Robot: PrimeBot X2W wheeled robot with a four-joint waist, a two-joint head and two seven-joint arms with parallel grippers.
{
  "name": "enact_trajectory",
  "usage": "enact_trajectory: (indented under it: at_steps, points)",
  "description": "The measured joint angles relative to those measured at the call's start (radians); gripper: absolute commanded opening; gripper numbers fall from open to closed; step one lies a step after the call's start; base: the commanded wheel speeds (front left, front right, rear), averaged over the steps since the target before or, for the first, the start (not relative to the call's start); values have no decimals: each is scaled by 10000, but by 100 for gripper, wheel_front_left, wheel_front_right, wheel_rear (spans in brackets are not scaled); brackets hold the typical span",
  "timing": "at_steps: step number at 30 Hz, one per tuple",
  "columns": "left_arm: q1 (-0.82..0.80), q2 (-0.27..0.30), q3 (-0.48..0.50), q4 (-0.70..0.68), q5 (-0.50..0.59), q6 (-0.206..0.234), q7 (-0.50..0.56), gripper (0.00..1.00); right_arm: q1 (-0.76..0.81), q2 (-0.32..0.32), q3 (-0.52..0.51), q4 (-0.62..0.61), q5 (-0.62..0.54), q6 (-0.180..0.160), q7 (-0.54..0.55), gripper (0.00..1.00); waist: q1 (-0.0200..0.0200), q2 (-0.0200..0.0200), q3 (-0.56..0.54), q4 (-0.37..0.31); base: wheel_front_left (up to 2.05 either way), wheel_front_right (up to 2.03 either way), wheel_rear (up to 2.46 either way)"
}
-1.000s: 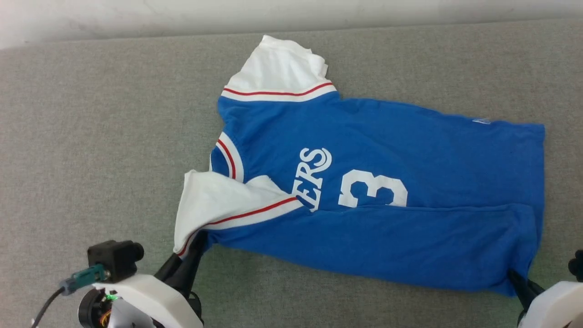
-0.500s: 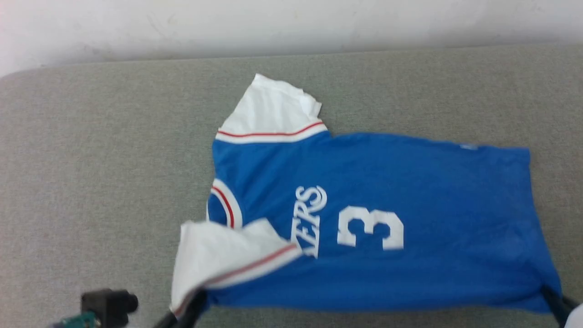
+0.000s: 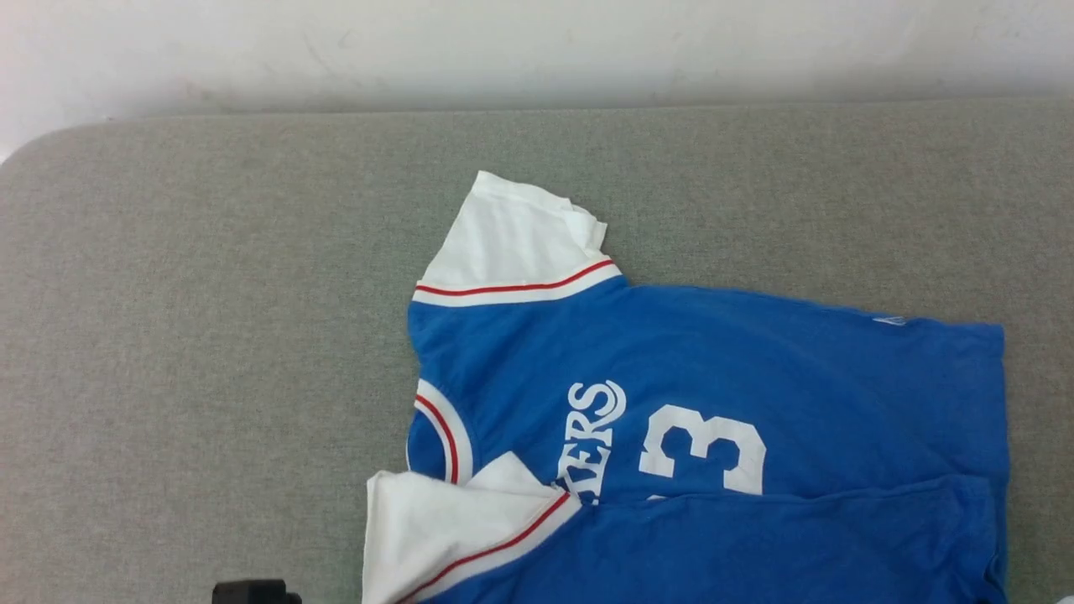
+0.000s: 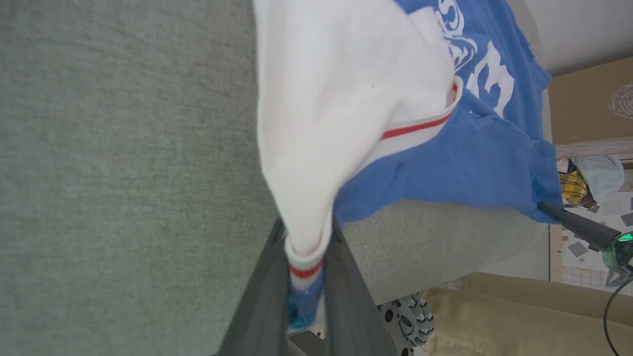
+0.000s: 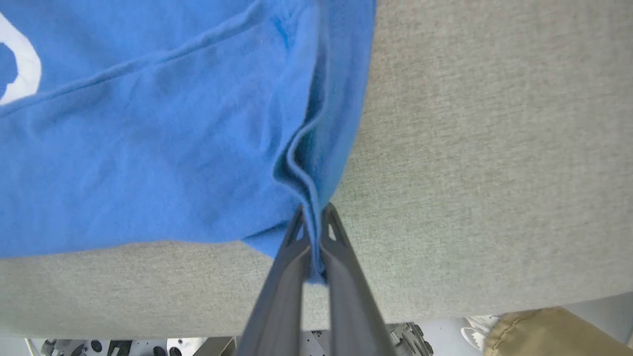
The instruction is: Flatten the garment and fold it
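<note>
I see the shirt (image 3: 713, 361) lying on the grey pad (image 3: 210, 335), at its near edge. My left gripper (image 4: 306, 237) clamps the white sleeve (image 4: 336, 99). My right gripper (image 5: 314, 215) pinches the blue hem (image 5: 309, 163).

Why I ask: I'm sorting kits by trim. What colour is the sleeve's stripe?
Red, on the white trim of the garment; clearest in the head view.
</note>
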Motion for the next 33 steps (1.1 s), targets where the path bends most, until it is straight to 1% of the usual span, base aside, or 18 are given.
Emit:
enact_trajectory:
  at_steps: [1, 2, 3, 4, 5, 8, 11, 14, 16, 17, 19, 21, 23, 25, 27, 29, 31, 33]
  points:
    - [-156, -82, 8, 234, -4, -113, -115, 12, -60, 8, 10, 86, 2, 0, -184, 21, 0, 0, -17, 16, 0, 0, 0]
    - [-326, -161, 17, 472, -2, -209, -224, 29, -129, 2, 58, 165, -4, 0, -324, 34, 0, 0, -30, 30, 0, 0, 0]
    - [-473, -228, 29, 708, -4, -311, -301, 42, -187, 6, 109, 244, -13, 0, -428, 71, 0, 0, -39, 42, 0, 0, 0]
    - [-596, -278, 19, 901, -2, -374, -341, 64, -251, 15, 148, 297, -36, 0, -568, 100, 1, 0, -48, 49, 0, 0, 0]
    - [-695, -284, 0, 1064, 29, -431, -353, 100, -331, 23, 146, 322, -65, 0, -721, 100, 1, 0, -53, 51, 0, 0, 0]
    - [-780, -337, 54, 1225, 27, -579, -510, 100, -533, 25, 157, 303, -73, 0, -1034, 100, 0, 0, -48, 23, 0, 0, 0]
    - [-698, -353, 311, 963, -226, -667, -675, 100, -650, 23, 58, -25, 19, 0, -1183, 100, 1, 0, -20, -26, 0, 0, 0]
    - [-354, -157, 1016, 138, -598, -761, -1104, 100, -862, 12, -217, -642, 71, 0, -1561, 100, 0, 0, 44, -99, 0, 0, 0]
    - [-234, 127, 1689, -504, -479, -736, -1643, 100, -1087, 21, -428, -1060, -63, 0, -1975, 100, 0, 0, 124, -141, 0, 0, 0]
    - [-267, 284, 2057, -765, -245, -621, -1946, 100, -1250, 13, -499, -1250, -148, 0, -2251, 100, 0, 0, 176, -159, 0, 0, 0]
    - [-548, 602, 2750, -1152, 523, -182, -2539, 100, -1616, 17, -506, -1546, -395, 0, -2917, 100, 1, 0, 307, -198, 0, 0, 0]
    - [-1202, 800, 3187, -1455, 1248, 213, -2932, 100, -2048, 15, -414, -1689, -581, 0, -3638, 100, 1, 0, 481, -240, 0, 0, 0]
    - [-2164, 936, 3239, -1630, 1908, 439, -3062, 100, -2406, 21, -236, -1708, -725, 0, -4280, 100, 1, 0, 692, -286, 0, 0, 0]
    - [-3335, 1283, 2972, -1588, 2633, 506, -2815, 100, -2732, 17, -23, -1670, -809, 0, -4846, 100, 2, 0, 945, -339, 0, 0, 0]
    - [-4625, 1507, 2529, -1338, 3074, 364, -2380, 100, -3010, 19, 257, -1632, -1018, 0, -5269, 100, 2, 0, 1226, -398, 0, 0, 0]
    - [-6069, 1549, 2096, -961, 3287, 54, -1902, 100, -3279, 25, 418, -1524, -1091, 0, -5578, 100, 3, 0, 1533, -460, 0, 0, 0]
    - [-7463, 1670, 1569, -453, 3427, -445, -1214, 100, -3466, 21, 593, -1432, -1124, 0, -5743, 100, 3, 0, 1847, -520, 0, 0, 0]
    - [-8746, 1680, 1039, 157, 3375, -1051, -368, 100, -3590, 25, 702, -1361, -1154, 0, -5841, 100, 3, 0, 2172, -576, 0, 0, 0]
